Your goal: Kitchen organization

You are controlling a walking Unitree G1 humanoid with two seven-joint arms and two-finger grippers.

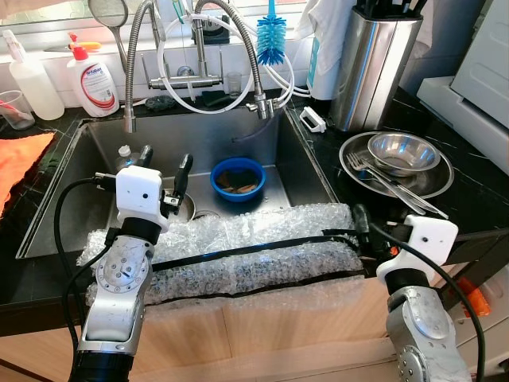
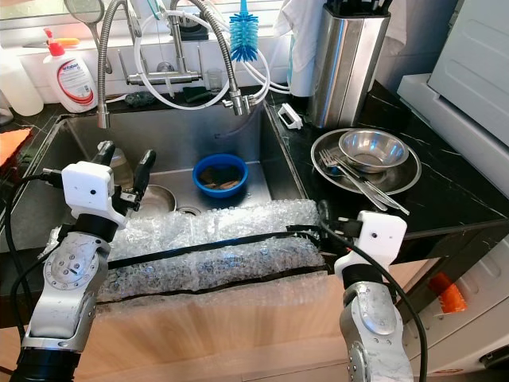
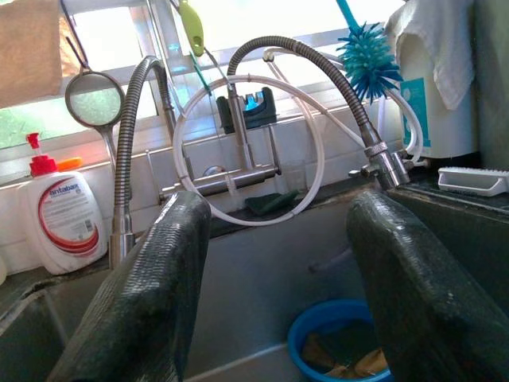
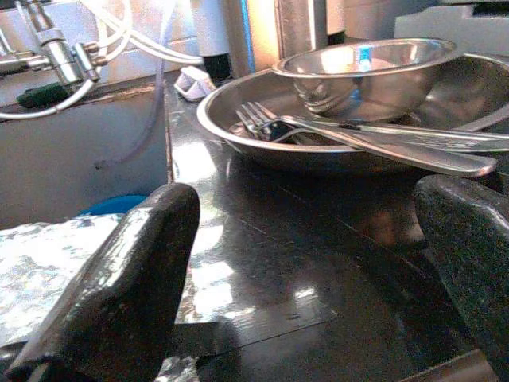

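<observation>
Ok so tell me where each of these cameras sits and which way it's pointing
Left eye view: on the head, looking forward and down at the sink and the black counter; both silver arms show.
Right eye view: the other head eye, same scene from slightly to the right.
Left wrist view: on the left arm, looking between the open left gripper toward the faucet and the blue bowl.
Right wrist view: low over the counter, between the open right gripper, toward the steel plate with forks.
Shared: the blue bowl shows in all four.

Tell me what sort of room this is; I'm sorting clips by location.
A home kitchen, at the sink: a stainless steel sink with flexible faucets, a blue bottle brush, and a round steel plate holding a bowl and forks.
</observation>
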